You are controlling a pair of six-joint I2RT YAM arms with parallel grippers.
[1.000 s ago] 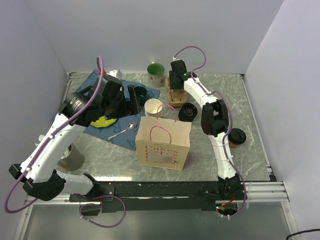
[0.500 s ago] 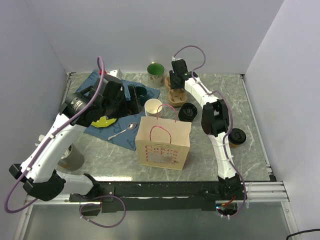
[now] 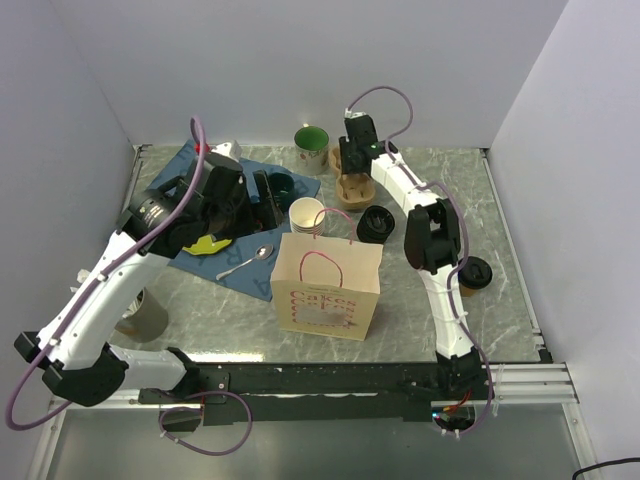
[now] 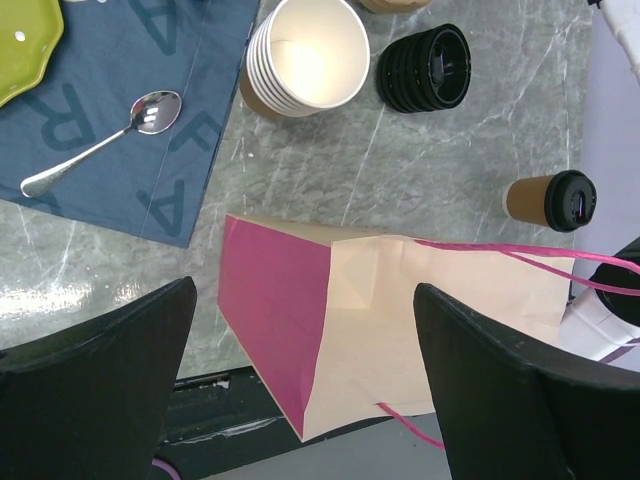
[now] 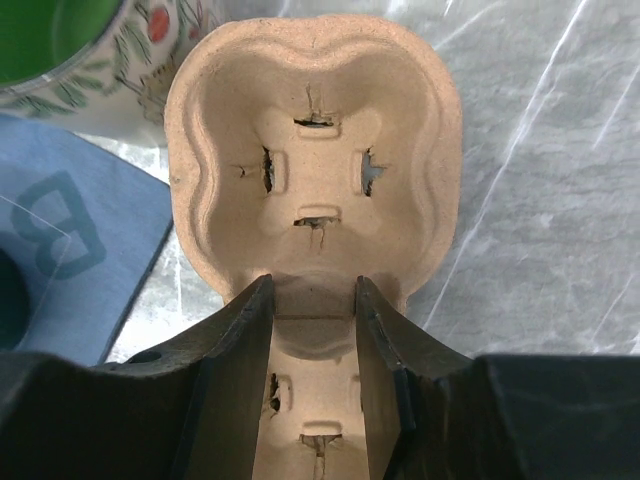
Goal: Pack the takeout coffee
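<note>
The coffee cup [image 3: 473,273] stands upright on the table [image 3: 510,230], lid on, at the right side. It is just beside the right arm's forearm and well apart from the paper bag [image 3: 328,285].

My right gripper [image 5: 312,290] is at the back of the table on the cardboard cup carrier [image 5: 312,120]. Its jaws are partly closed on the carrier's centre ridge, which fills the whole gap between them. The fingers [image 5: 235,345] and the gripper body hide much of the near half of the carrier in its wrist view. A mug [image 5: 60,30] with a green inside is cut off at the top left corner of that wrist view.

My left gripper [image 4: 305,295] hangs with its jaws wide apart and nothing between them. From above it is a dark shape over the blue cloth [image 4: 110,60], and I cannot make out its fingertips there. In its own camera the bag shows past the gap. The bag's lower edge shows inside the frame, and one pink handle runs out of view at the right. I cannot see inside the bag from any view, and its printed label reads Cakes.

Beyond the bag sit a stack of paper cups [image 4: 305,60] and a stack of black lids [image 4: 425,68]. A spoon [image 4: 100,140] lies on the cloth. Only the edge of a yellow-green plate [image 4: 25,40] shows.

A grey object [image 3: 145,315] lies half under the left arm, and I cannot tell what it is.
</note>
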